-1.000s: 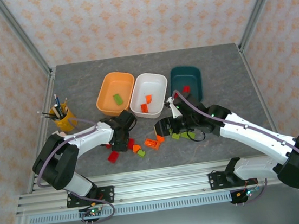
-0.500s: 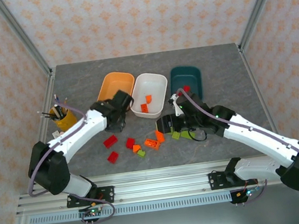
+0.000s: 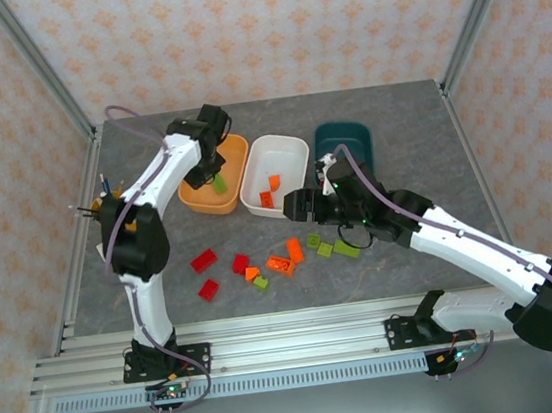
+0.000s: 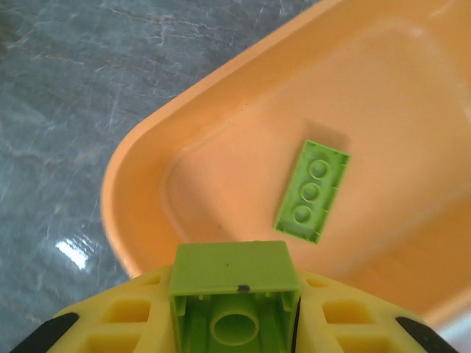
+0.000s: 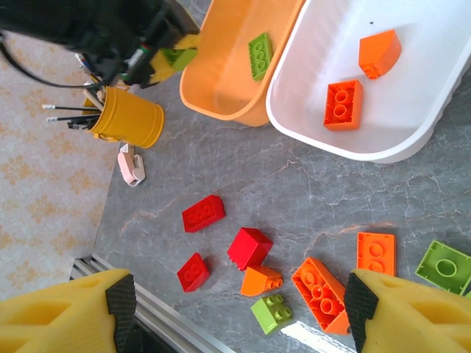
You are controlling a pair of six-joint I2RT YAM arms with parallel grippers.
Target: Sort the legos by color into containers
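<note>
Left hand [image 4: 234, 318] swung over glossy orange tub [image 4: 147, 169], pinching lime brick [image 4: 234, 273] (hollow underside showing); right hand [image 5: 241, 296] splayed.

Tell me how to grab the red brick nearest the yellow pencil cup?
Come from straight above and pinch the red brick across its narrow width. It lies flat, hollow underside up, with bare table around it, leaving room either side.
</note>
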